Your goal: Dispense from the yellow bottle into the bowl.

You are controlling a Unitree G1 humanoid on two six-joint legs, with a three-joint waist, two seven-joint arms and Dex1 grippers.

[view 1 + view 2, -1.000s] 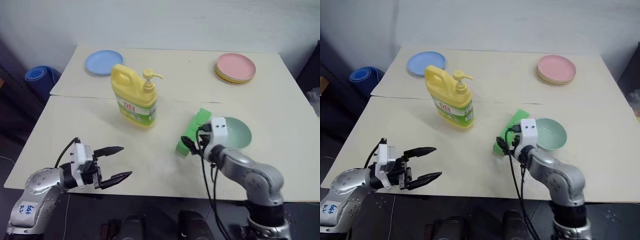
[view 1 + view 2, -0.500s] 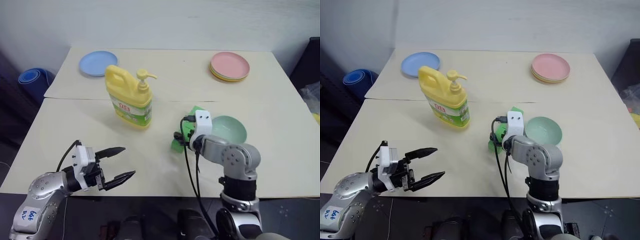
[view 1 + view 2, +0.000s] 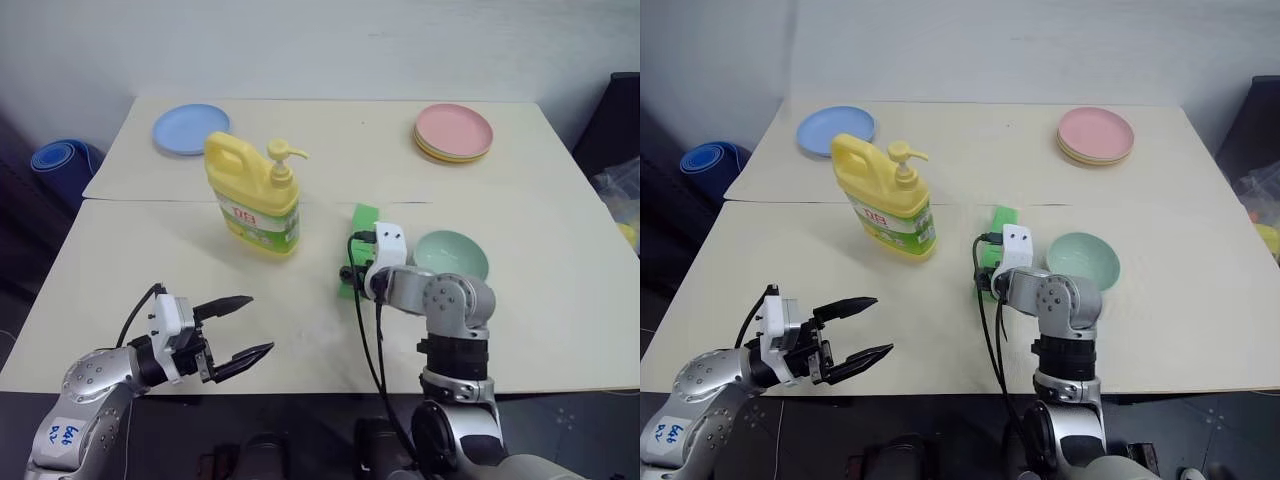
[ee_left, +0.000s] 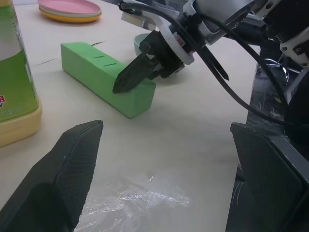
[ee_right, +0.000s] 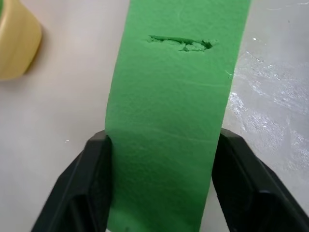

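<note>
left gripper [image 3: 243,329]: wide open, empty, at the table's [image 3: 150,270] near edge, well short of the yellow bottle
right gripper [image 5: 161,159]: clamped around green block's [image 3: 355,250] near end
green block: between yellow bottle and bowl
bowl [image 3: 452,254]: beside block
yellow bottle [image 3: 253,194]: upright, mid-table

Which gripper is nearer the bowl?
The right. The right gripper straddles the green block just beside the bowl; the left gripper hovers open at the table's near edge, far off.
</note>
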